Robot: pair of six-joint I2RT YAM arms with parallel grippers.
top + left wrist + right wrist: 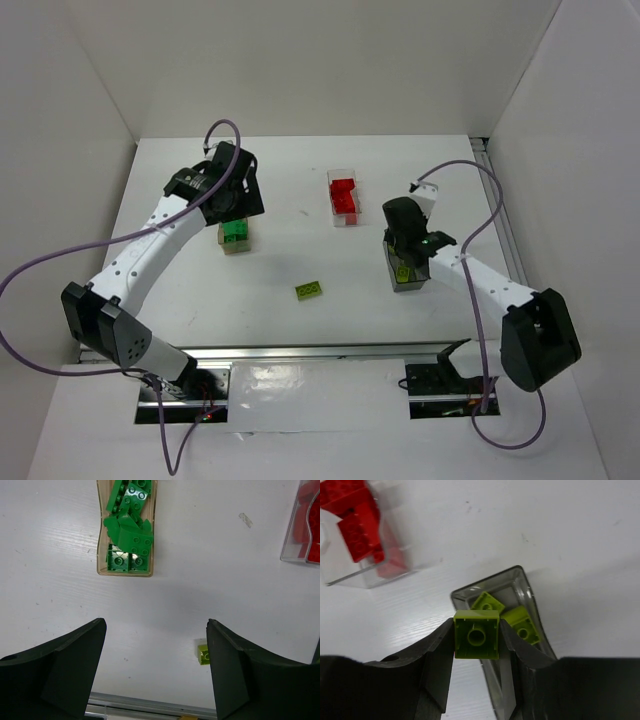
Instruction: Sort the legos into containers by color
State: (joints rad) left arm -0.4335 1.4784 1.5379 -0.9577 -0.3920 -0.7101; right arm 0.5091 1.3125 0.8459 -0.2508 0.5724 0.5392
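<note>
Right pincer (476,647): I hold one lime brick (476,630) clenched between its fingers, directly over the dark grey container (492,582), where two more lime bricks lie. My left pincer (156,667) is released, hovering above the bench (200,555) near the tan container (125,573) of green bricks.

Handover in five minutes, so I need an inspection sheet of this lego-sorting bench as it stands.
Surface: white table.
Job's things: green legos in the tan box; red legos in the clear box; lime legos in the dark box; one loose lime lego on the table.
Clutter: a small pale fleck near the clear box.
Grippers: left gripper open, empty; right gripper shut on a lime lego over the dark box.
Cables: purple cables loop off both arms.
Surroundings: white walls.
</note>
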